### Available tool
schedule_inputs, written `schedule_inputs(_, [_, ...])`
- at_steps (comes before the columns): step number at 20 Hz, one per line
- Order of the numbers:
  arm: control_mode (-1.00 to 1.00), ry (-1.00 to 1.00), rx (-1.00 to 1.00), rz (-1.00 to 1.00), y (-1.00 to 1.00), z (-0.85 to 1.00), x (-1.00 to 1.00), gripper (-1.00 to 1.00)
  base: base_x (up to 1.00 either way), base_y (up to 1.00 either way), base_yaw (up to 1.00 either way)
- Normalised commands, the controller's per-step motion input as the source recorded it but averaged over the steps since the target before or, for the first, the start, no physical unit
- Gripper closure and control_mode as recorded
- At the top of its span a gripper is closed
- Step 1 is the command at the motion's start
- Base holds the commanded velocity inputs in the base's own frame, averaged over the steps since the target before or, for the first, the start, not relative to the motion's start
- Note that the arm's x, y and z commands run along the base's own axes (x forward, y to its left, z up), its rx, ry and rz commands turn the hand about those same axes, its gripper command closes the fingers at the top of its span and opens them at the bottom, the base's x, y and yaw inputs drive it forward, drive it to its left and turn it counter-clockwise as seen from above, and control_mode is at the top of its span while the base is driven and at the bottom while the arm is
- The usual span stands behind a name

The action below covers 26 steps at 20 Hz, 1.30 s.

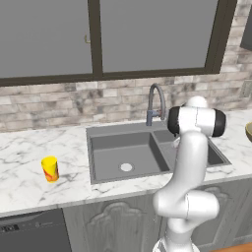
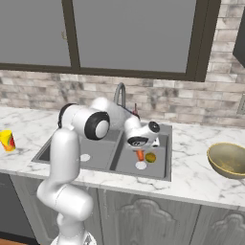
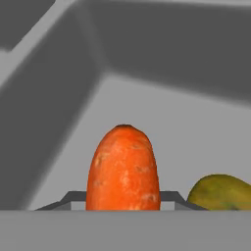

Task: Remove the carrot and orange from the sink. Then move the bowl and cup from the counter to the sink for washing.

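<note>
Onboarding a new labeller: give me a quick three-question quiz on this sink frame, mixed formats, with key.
1. Multiple choice: The short bright orange-red carrot is A) on the white marble counter, B) between the finger tips of the gripper, over the right basin of the dark grey double-basin sink, C) in the left basin.
2. True or false: The small yellow cup with a red swirl stands in the sink.
3. Fill in: Beside the carrot in the hand view lies the round olive-yellow ____.

Key: 1 B; 2 false, it stands on the counter left of the sink; 3 orange.
</note>
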Motion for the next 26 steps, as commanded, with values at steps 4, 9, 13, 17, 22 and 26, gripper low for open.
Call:
schedule_inputs(4, [-1.00, 0.00, 0.12, 0.04, -0.13, 0.58, -0.23, 1.00, 0.00, 0.00, 0.00])
schedule_inputs(9, [-1.00, 0.00, 0.09, 0.02, -0.14, 0.54, -0.30, 1.00, 0.00, 0.00, 0.00])
schedule_inputs(13, [-1.00, 0.00, 0.02, 0.00, -0.10, 0.42, -0.38, 1.00, 0.00, 0.00, 0.00])
schedule_inputs(17, [-1.00, 0.00, 0.00, 0.00, -0.10, 0.41, -0.32, 1.00, 0.00, 0.00, 0.00])
schedule_inputs(22, [-1.00, 0.00, 0.00, -0.01, -0.11, 0.43, -0.25, 1.00, 0.00, 0.00, 0.00])
schedule_inputs(26, [-1.00, 0.00, -0.01, -0.02, -0.16, 0.33, -0.26, 1.00, 0.00, 0.00, 0.00])
